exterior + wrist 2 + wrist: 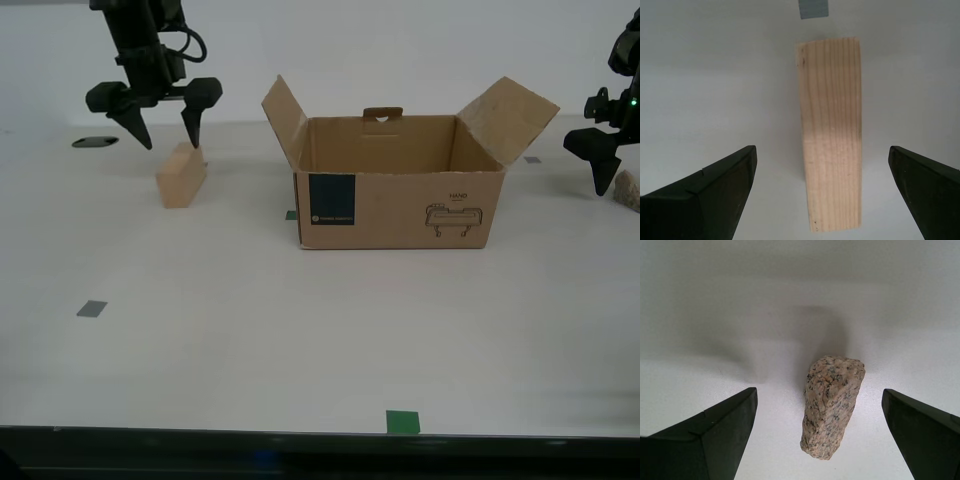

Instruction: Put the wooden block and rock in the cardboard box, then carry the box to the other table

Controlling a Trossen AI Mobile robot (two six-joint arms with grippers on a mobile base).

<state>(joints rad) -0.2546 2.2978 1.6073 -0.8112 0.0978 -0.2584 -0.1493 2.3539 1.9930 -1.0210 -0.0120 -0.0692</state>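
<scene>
Both arms poised over their pickups, nothing in the cardboard box [400,190] yet.

The box stands open mid-table [250,340], flaps out. My second gripper [166,128] hangs at the exterior view's left with jaws spread wide over the wooden block [181,175]; its wrist view shows the block [832,135] centred in the gap, long axis running straight away from the camera, so the jaws would close across its narrow width. My first gripper [603,160], at the exterior view's right, is likewise spread; the rock [832,405] sits between the jaws, untouched, long axis also pointing away and slightly tilted. In the exterior view the rock [628,190] lies just beside that gripper, near the frame edge. Each arm is nearer its own piece.
</scene>
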